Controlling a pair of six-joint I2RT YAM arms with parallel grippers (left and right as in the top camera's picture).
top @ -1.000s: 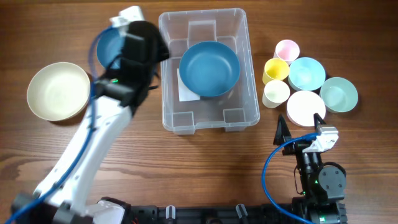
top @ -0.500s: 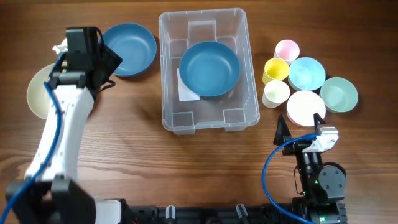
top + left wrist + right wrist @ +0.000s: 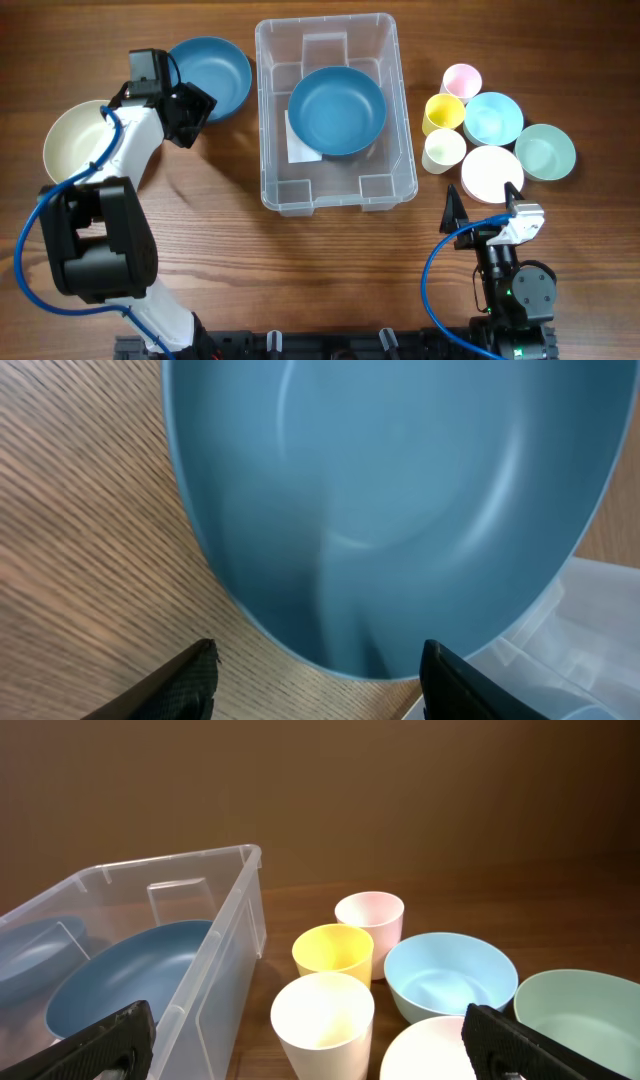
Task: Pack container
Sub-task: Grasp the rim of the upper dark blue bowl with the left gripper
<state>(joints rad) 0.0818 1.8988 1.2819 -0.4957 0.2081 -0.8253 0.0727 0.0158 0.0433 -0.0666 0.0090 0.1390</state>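
The clear plastic container (image 3: pixel 335 190) stands mid-table with one dark blue bowl (image 3: pixel 337 110) inside; it also shows in the right wrist view (image 3: pixel 215 935). A second dark blue bowl (image 3: pixel 209 77) sits on the table just left of the container and fills the left wrist view (image 3: pixel 390 490). My left gripper (image 3: pixel 193 116) is open and empty, at that bowl's near-left rim; its fingertips (image 3: pixel 195 670) straddle the rim's edge. My right gripper (image 3: pixel 483 192) is open and empty, low at the front right, facing the cups and bowls.
A cream bowl (image 3: pixel 88 145) lies at the far left. Right of the container stand a pink cup (image 3: pixel 461 79), yellow cup (image 3: pixel 444 112), white cup (image 3: pixel 444 150), light blue bowl (image 3: pixel 493 117), white bowl (image 3: pixel 491 172) and green bowl (image 3: pixel 545 151).
My left arm has swung away from over the blue bowl to its left side, then shifted back right toward its rim. The bowl stays on the table. The right arm has not moved.
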